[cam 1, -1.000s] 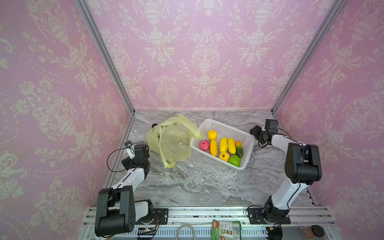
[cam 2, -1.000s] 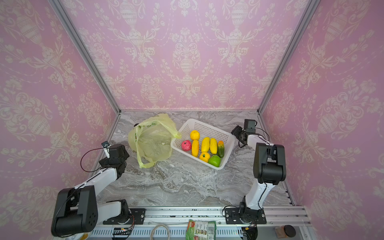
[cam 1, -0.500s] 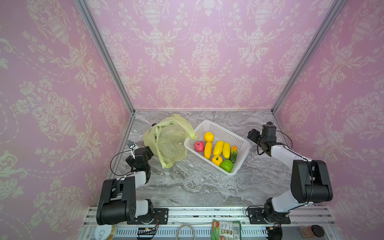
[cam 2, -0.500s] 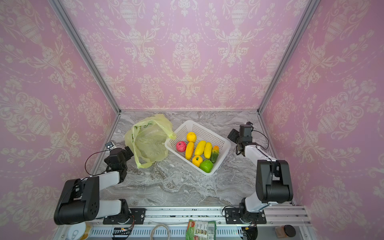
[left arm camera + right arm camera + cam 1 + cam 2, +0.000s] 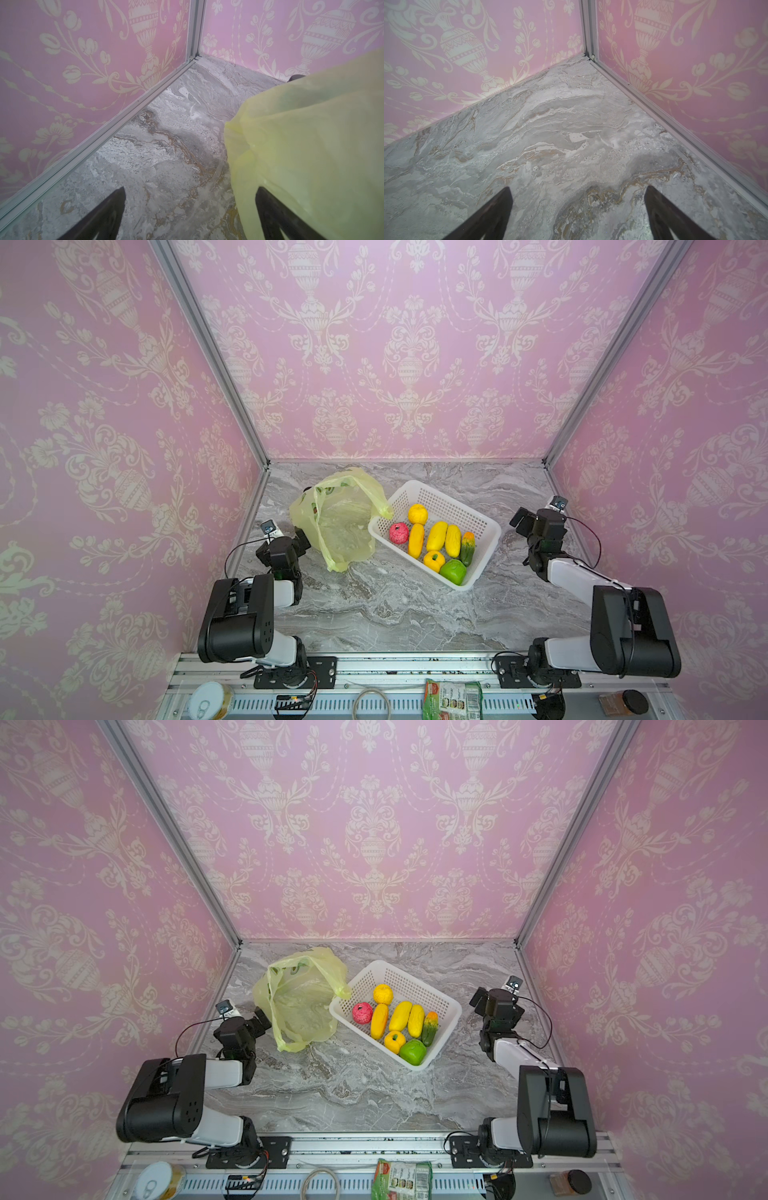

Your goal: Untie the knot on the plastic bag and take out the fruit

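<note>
**Location.** In both top views the plastic bag (image 5: 338, 522) (image 5: 297, 1002) lies slumped and open-mouthed on the marble tabletop (image 5: 395, 614), left of the white perforated basket (image 5: 440, 499). One corner of the bag appears to lap over the basket's left rim. We find no knot. A handle loop (image 5: 332, 564) trails free at the bag's near end. The fruit (image 5: 436, 536) lies in the basket, eight pieces counted, and we see none through the bag's film.

**Grippers.** The left gripper (image 5: 302, 536) (image 5: 190, 193) sits just beside the bag with its jaws spread wide and nothing between them. In the left wrist view the film lies close along one finger (image 5: 270, 209), but we cannot tell whether it touches. The right gripper (image 5: 519, 518) (image 5: 577, 191) is well apart from the basket, with its jaws equally wide over bare marble and holding nothing.

**Handling assessment.**
- **Bag:** We judge it very light, limp and slick. It should crumple and drag rather than lift as a body. The soundest hold is a pinch on the handle loop or on a gathered fold of the rim.
- **Fruit:** The pieces look small, light, smooth and rounded, so they are liable to roll or slip out of a pinch. The oblongs are best taken across their narrow width.
- **Basket:** It looks stiff and light.
</note>
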Controlling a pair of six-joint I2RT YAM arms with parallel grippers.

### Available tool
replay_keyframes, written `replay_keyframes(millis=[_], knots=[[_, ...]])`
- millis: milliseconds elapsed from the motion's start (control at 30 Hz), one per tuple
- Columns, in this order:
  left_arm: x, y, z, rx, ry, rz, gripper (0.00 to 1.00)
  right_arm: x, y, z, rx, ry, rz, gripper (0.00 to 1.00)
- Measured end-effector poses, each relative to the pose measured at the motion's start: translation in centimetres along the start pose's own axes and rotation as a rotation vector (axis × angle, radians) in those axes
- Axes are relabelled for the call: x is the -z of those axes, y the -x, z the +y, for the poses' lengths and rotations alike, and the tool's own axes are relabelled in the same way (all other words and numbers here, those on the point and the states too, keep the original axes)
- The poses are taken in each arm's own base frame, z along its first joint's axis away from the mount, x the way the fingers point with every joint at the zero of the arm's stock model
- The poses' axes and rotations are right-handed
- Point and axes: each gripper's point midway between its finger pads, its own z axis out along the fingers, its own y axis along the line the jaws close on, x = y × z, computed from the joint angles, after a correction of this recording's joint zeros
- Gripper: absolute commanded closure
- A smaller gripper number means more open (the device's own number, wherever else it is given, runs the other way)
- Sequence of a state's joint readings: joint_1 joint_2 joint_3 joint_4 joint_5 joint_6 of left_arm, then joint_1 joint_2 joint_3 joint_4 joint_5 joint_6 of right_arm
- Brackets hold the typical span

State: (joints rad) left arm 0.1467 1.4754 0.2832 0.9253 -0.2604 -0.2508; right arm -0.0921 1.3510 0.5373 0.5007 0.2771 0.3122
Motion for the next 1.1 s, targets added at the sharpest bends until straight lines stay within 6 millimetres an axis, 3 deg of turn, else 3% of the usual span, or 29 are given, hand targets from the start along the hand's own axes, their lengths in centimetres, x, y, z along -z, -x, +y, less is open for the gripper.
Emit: replay_keyframes(millis=[100, 267, 433, 533, 733, 900, 1100], knots=[[0.0, 0.3, -0.3, 0.000, -0.018, -0.014, 0.01, 0.3, -1.5, 0.4, 0.026, 0.060, 0.010, 0.00], [0.2, 0.4, -1.4, -0.032, -0.065, -0.029, 0.01, -1.3, -5.1, -1.0, 0.021, 0.066, 0.121, 0.00], [-0.2, -1.3, -3.7, -0.094, -0.166, -0.030, 0.01, -1.2, -4.9, -0.8, 0.011, 0.093, 0.104, 0.00], [0.2, -3.4, -3.1, -0.114, -0.161, 0.012, 0.01, -0.9, -4.9, -0.9, 0.005, 0.098, 0.087, 0.00], [0.1, -2.4, -4.0, -0.115, -0.200, -0.020, 0.01, 0.6, -5.8, -0.9, 0.009, 0.128, 0.037, 0.00], [-0.4, -2.0, -5.9, -0.135, -0.287, -0.012, 0.01, 0.8, -5.8, -0.2, 0.031, 0.135, 0.024, 0.00], [-0.6, -2.1, -8.3, -0.175, -0.412, 0.025, 0.01, 1.3, -5.4, 3.9, 0.156, 0.239, -0.047, 0.00]])
